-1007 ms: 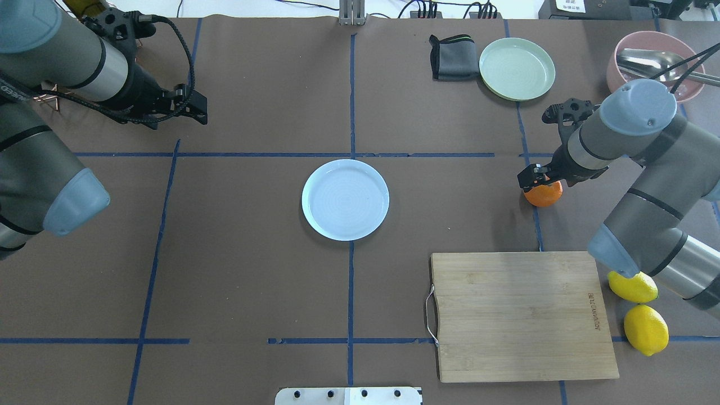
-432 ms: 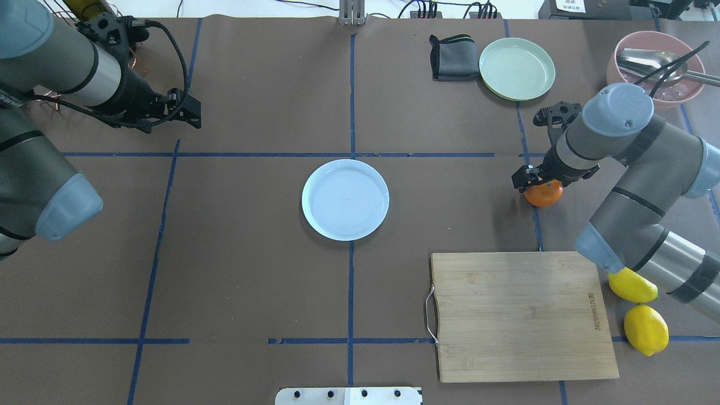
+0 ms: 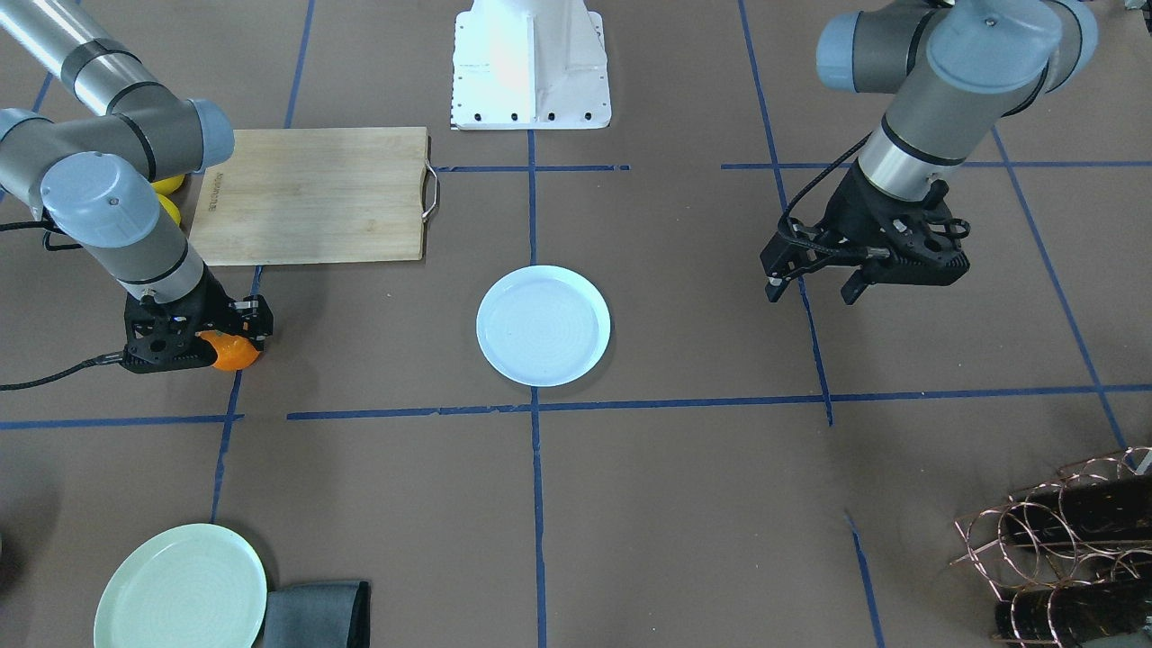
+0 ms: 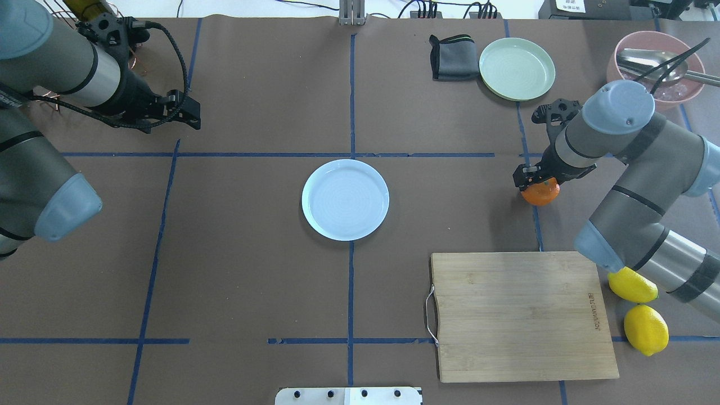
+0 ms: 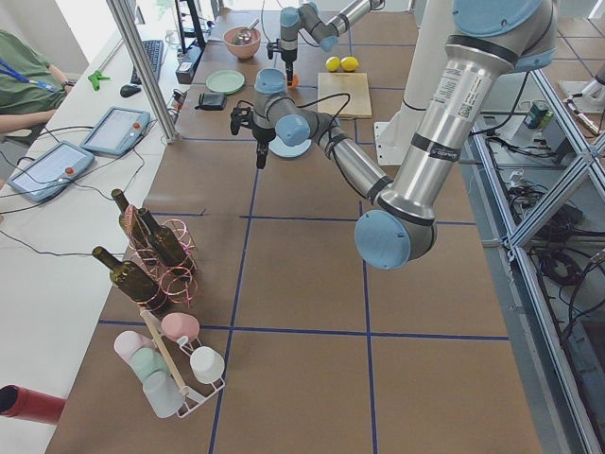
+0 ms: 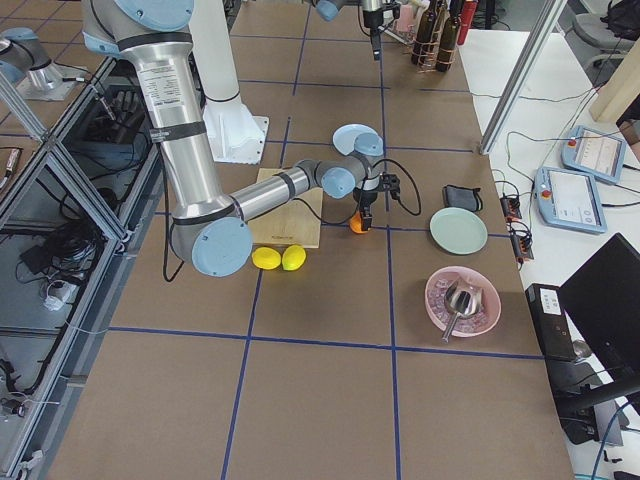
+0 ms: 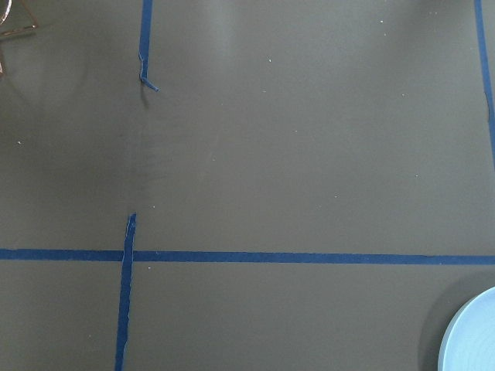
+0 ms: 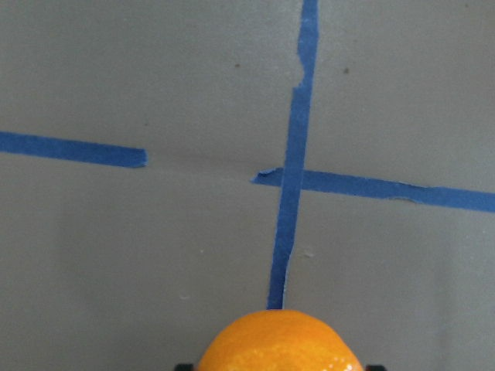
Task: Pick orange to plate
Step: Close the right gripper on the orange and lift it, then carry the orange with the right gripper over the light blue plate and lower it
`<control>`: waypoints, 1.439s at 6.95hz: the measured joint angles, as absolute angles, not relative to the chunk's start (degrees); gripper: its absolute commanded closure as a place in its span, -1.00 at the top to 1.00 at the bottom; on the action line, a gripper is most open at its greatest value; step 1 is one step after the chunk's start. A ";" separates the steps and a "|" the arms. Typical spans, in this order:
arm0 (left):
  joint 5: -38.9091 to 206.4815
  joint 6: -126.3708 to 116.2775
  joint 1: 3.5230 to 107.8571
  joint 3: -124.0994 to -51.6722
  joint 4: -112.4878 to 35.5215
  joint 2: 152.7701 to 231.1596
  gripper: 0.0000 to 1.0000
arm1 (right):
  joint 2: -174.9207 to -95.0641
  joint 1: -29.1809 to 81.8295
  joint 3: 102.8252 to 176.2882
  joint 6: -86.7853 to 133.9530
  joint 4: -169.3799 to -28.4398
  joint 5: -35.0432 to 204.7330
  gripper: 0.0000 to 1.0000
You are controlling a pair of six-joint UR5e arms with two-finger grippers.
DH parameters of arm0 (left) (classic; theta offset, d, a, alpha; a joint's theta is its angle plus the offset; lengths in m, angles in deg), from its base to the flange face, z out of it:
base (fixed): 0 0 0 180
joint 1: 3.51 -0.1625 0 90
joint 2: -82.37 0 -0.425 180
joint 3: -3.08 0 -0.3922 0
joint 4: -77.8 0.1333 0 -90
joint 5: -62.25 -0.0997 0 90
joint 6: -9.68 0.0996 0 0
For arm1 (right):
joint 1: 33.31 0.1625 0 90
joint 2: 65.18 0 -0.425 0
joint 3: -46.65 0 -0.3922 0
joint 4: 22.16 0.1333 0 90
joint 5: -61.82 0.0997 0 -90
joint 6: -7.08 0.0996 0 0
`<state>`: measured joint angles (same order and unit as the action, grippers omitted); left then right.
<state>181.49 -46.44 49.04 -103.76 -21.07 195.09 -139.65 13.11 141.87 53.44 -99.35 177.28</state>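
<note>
Now, on the robot's right side: bends the right arm at the elbow and points the wrist straight down at the counter. Squeezes the orange with the right jaws, one finger on each side, closed snug on the fruit. Holds it very low, right by a blue tape line, between the wooden board and the green plate. Cannot tell whether touching the counter or a tiny bit above it. From the right wrist camera, only the round top of the orange, at the bottom edge.

Over on the left side: stretches the left arm out above the far left part of the counter, wrist tipped down. Holds the left jaws wide apart, with nothing between the fingers, well above the brown paper.

At the middle of the counter, well apart from the orange: the pale blue plate, flat on a tape line, only its own ringed face showing. At the far edge, the green plate, touching a dark folded cloth. Near the far right corner, a pink bowl with a big metal spoon inside. Just beside the board, two yellow lemons, close together.
</note>
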 measured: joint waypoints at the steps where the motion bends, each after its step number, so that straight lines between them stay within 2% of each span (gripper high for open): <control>1: 181.53 -43.01 49.91 -104.00 -21.02 194.37 1.00 | -139.25 13.19 144.04 53.54 -99.63 177.49 -1.00; 3: 181.48 -34.19 52.47 -105.23 -21.09 191.45 1.00 | -135.12 13.02 147.21 55.06 -102.61 177.79 -1.00; 5: 181.46 -21.11 57.33 -105.64 -21.17 186.99 1.00 | -128.24 10.31 147.01 61.18 -106.05 177.65 -1.00; 10: 181.62 5.31 67.57 -103.82 -21.63 175.03 1.00 | -111.86 0.28 133.80 66.66 -107.69 170.35 -1.00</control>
<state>181.62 5.31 67.57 -103.82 -21.63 175.03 -111.86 0.28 133.80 66.66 -107.69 170.35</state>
